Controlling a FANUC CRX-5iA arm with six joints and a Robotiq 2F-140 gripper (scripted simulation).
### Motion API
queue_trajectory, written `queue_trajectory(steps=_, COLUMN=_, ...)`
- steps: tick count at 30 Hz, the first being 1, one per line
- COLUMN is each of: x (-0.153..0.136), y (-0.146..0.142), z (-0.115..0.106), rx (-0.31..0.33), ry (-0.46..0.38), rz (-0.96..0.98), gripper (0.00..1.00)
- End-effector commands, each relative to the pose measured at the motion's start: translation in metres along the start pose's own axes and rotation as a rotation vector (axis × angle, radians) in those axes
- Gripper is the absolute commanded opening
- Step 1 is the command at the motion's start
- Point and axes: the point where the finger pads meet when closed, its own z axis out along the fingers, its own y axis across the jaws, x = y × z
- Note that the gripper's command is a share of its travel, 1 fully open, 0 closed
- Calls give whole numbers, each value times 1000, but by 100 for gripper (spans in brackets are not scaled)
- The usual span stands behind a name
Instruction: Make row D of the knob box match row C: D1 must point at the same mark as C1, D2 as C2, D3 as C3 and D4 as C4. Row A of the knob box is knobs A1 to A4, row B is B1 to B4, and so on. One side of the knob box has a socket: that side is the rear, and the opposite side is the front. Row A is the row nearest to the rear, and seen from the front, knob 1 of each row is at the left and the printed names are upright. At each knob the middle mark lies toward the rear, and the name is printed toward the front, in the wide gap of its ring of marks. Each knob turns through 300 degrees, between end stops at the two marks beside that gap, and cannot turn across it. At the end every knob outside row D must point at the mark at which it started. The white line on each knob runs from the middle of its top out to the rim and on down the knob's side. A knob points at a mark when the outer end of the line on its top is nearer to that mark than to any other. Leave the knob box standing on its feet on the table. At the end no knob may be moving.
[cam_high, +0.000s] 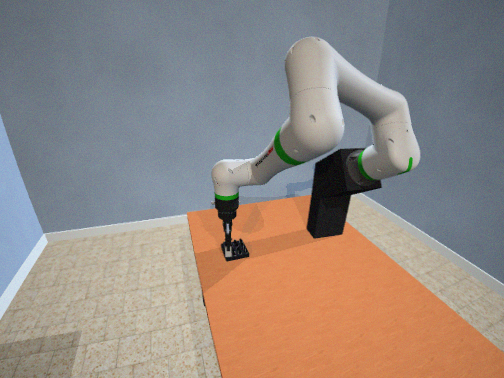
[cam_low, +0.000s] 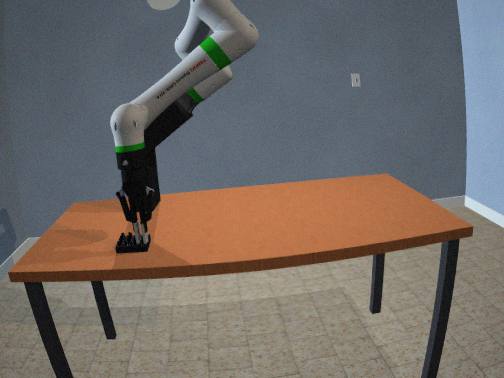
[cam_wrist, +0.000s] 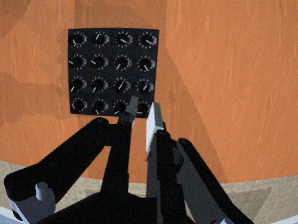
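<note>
Your gripper (cam_high: 228, 246) (cam_low: 141, 241) (cam_wrist: 142, 110) points down with its fingertips a little apart, a narrow gap open between them; it is clamped on nothing that you can make out. In the wrist view the tips reach over the lower right corner of the knob box (cam_high: 237, 258) (cam_low: 132, 249) (cam_wrist: 111, 74); the corner knob (cam_wrist: 143, 107) shows in the gap between them, but you cannot tell whether either finger touches it.

The box carries its knobs in four rows of four, with pale marks around them; most of the box lies up and to the left of the fingertips in that view, and it sits flat on the orange table (cam_high: 300, 300) (cam_low: 250, 215) (cam_wrist: 225, 75), near one end. The next knob (cam_wrist: 119, 107) along the lowest row is partly hidden by the darker finger; the printed names are too small for you to read, and you cannot make out the socket, so you cannot tell which row is D.

Farther out, your white arm (cam_high: 312, 105) (cam_low: 180, 80) bends up and back to the black pedestal (cam_high: 327, 215); in the exterior view the top of the arm is cut off by the frame; the tiled floor (cam_high: 125, 300) (cam_low: 250, 340) lies beyond the table.
</note>
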Motion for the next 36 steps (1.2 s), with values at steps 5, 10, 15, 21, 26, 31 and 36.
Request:
queue_trajectory(steps=5, x=0, y=0, z=0, rx=0, ry=0, rz=0, gripper=5)
queue_trajectory(steps=10, x=0, y=0, z=0, rx=0, ry=0, rz=0, gripper=5)
queue_trajectory(steps=15, x=0, y=0, z=0, rx=0, ry=0, rz=0, gripper=5)
queue_trajectory(steps=21, x=0, y=0, z=0, rx=0, ry=0, rz=0, gripper=5)
queue_trajectory(steps=26, x=0, y=0, z=0, rx=0, ry=0, rz=0, gripper=5)
queue_trajectory(steps=31, x=0, y=0, z=0, rx=0, ry=0, rz=0, gripper=5)
queue_trajectory(steps=36, x=0, y=0, z=0, rx=0, ry=0, rz=0, gripper=5)
